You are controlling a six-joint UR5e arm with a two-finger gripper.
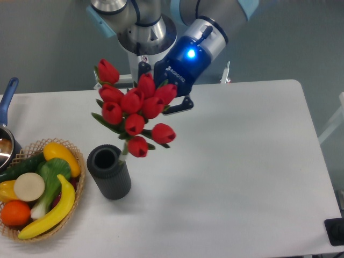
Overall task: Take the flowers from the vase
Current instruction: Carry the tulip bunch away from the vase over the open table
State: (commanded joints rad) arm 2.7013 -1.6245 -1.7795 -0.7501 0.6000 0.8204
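Note:
The flowers (134,110), a bunch of red tulip buds with green leaves, hang in the air above and to the right of the vase (110,174). Their short green stem end sits just over the right rim of the vase's mouth. The vase is a dark ribbed cylinder standing upright on the white table, and its round mouth shows open and dark. My gripper (165,101) is behind the upper right of the bunch, shut on the flowers. The buds hide most of the fingers; one black finger (183,104) shows to the right.
A wicker basket (75,185) with a banana, orange, yellow pepper and greens sits left of the vase. A blue-handled metal pot (7,115) is at the left edge. The robot base (141,37) stands behind the table's far edge.

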